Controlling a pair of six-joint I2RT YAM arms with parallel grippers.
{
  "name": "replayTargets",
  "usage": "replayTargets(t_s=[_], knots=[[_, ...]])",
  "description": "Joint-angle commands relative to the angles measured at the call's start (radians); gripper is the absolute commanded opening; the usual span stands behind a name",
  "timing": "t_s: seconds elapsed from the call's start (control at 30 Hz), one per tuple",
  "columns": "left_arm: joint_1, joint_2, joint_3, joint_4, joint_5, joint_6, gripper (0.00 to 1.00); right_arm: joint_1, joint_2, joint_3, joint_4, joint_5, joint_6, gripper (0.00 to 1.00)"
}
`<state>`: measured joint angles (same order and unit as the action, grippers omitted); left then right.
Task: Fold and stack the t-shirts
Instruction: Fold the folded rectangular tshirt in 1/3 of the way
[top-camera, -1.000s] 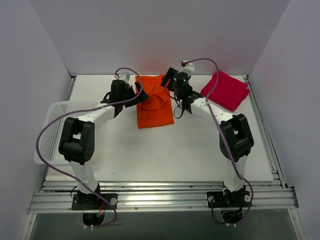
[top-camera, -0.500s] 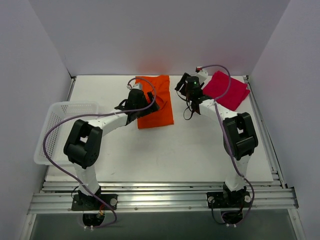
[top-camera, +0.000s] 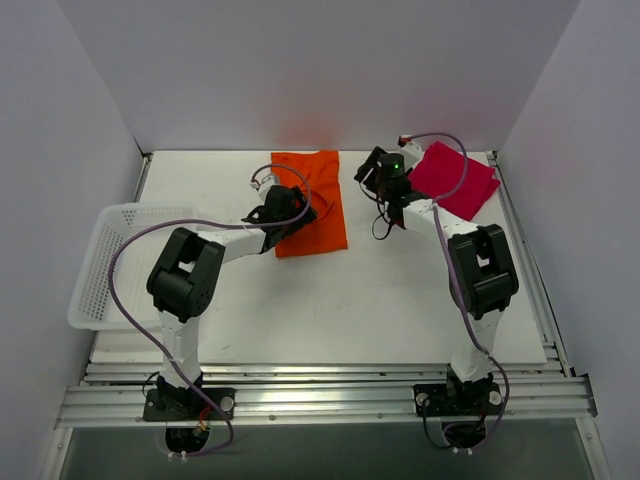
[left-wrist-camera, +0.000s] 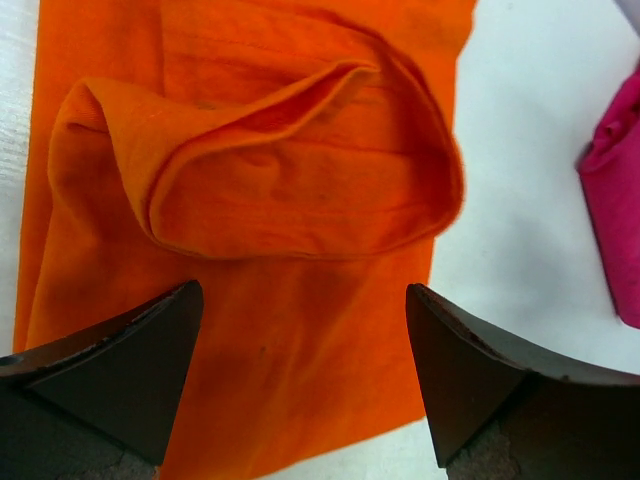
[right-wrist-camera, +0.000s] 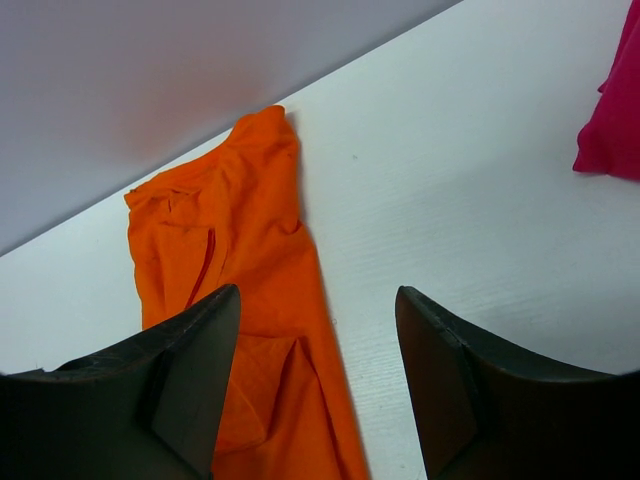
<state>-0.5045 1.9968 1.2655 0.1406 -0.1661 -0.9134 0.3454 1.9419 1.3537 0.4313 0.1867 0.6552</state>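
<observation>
The orange t-shirt (top-camera: 318, 215) lies folded in a long strip at the back middle of the table. Its collar opening (left-wrist-camera: 300, 165) faces up in the left wrist view. My left gripper (top-camera: 300, 213) hovers open over the shirt's left half, jaws wide apart and empty (left-wrist-camera: 300, 292). The red t-shirt (top-camera: 456, 180) lies folded at the back right and shows at the edge of the left wrist view (left-wrist-camera: 615, 215). My right gripper (top-camera: 368, 172) is open and empty (right-wrist-camera: 315, 295) between the two shirts, above bare table by the orange shirt's right edge (right-wrist-camera: 245, 255). The red shirt's corner (right-wrist-camera: 615, 120) is at its right.
A white mesh basket (top-camera: 108, 262) stands at the table's left edge. The back wall runs close behind both shirts. Purple cables loop over both arms. Bare white table (top-camera: 330, 310) lies in front of the shirts.
My left gripper has moved right, from the shirt's upper left corner to over the orange cloth. My right gripper has moved right, off the orange shirt toward the red one.
</observation>
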Motion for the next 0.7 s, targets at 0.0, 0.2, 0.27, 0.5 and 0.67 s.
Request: replayTargets(t_s=[0.0, 0.2, 0.27, 0.5, 0.67], knots=[[0.011, 0.042, 0.072, 0.063, -0.023, -0.034, 0.91, -0.022, -0.018, -0.01, 0.046, -0.023, 0.024, 0.59], [0.018, 0.053, 0.083, 0.079, -0.044, -0.041, 0.91, -0.042, 0.008, -0.015, 0.061, -0.055, 0.044, 0.58], [0.021, 0.059, 0.09, 0.083, -0.044, -0.041, 0.91, -0.043, 0.014, -0.011, 0.067, -0.061, 0.047, 0.58], [0.038, 0.108, 0.149, 0.068, -0.041, -0.033, 0.91, -0.049, 0.049, 0.007, 0.067, -0.076, 0.05, 0.57], [0.05, 0.148, 0.184, 0.071, -0.027, -0.035, 0.9, -0.065, 0.068, 0.012, 0.073, -0.09, 0.055, 0.57]])
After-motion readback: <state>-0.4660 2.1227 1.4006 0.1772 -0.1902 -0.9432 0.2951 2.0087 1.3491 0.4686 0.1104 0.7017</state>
